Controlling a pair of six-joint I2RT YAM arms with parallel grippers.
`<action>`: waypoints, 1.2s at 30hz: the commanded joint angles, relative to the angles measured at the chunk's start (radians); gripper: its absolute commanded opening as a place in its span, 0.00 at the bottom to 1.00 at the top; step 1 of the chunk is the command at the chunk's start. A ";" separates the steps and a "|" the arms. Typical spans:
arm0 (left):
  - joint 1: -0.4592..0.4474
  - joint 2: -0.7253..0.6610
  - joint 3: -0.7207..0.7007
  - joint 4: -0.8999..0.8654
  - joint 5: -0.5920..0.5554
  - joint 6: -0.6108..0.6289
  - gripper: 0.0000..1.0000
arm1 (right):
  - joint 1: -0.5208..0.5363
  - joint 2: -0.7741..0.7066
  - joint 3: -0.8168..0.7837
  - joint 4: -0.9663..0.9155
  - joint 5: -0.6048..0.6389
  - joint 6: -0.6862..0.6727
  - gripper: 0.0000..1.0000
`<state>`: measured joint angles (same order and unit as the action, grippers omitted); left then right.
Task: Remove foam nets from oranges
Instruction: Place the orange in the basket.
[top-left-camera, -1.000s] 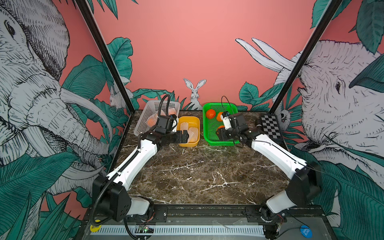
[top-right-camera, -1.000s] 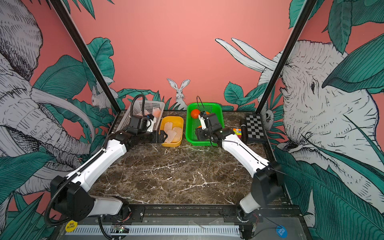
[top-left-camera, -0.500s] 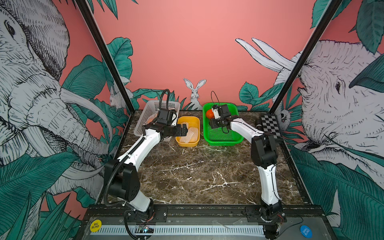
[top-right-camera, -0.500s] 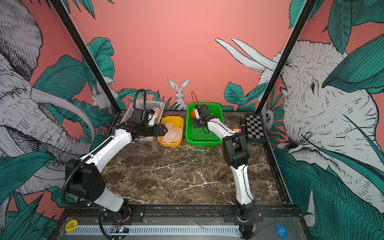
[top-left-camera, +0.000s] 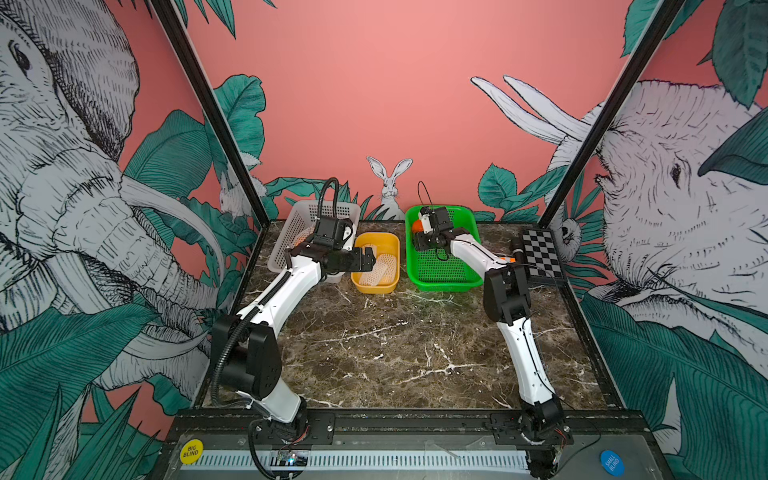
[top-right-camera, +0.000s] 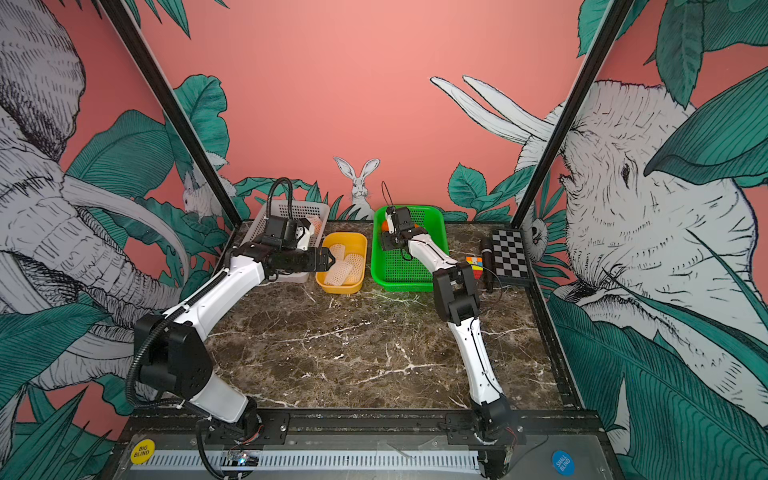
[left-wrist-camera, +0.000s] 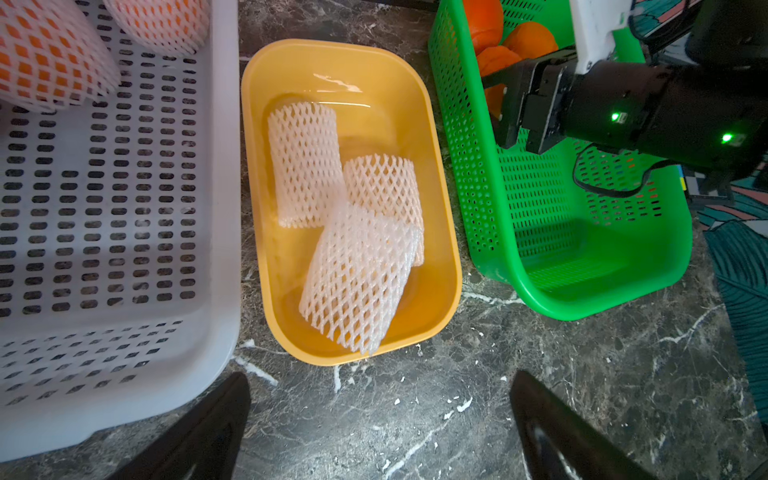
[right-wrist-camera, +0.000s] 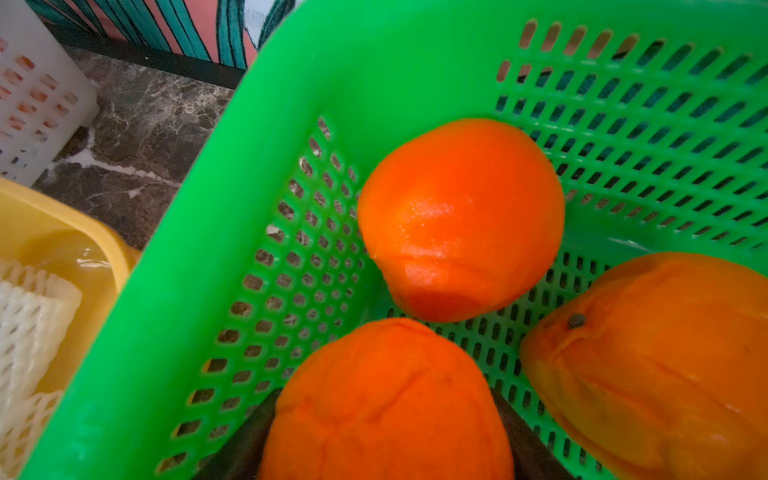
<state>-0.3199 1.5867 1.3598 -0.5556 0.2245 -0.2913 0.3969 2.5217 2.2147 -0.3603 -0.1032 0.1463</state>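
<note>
Three empty foam nets (left-wrist-camera: 357, 232) are kept in yellow tub (left-wrist-camera: 249, 166), apart from fruit. Left jaws are spread wide beside it, nothing held. Bare oranges (right-wrist-camera: 461, 216) are gathered in green basket (right-wrist-camera: 208, 249). One is bracketed by right jaws; whether it is gripped cannot be told. Netted fruit (left-wrist-camera: 45, 54) is kept in white basket (left-wrist-camera: 124, 249).

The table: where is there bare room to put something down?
The front stretch of marble table, between the left arm and right arm and before the yellow tub and green basket, is bare. The back edge is crowded: white basket, tub, green basket, puzzle cube and checkerboard side by side.
</note>
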 joint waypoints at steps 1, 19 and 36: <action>0.012 -0.004 0.026 -0.020 0.004 0.017 0.99 | -0.006 0.024 0.044 0.005 0.026 0.004 0.69; 0.024 -0.020 0.003 -0.018 0.014 0.014 0.99 | -0.006 0.063 0.096 -0.010 0.056 -0.001 0.76; 0.037 -0.034 -0.036 -0.006 0.012 0.016 0.99 | -0.003 -0.131 0.012 -0.030 0.053 0.019 0.83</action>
<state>-0.2928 1.5867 1.3426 -0.5549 0.2279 -0.2871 0.3935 2.5111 2.2555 -0.4065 -0.0601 0.1497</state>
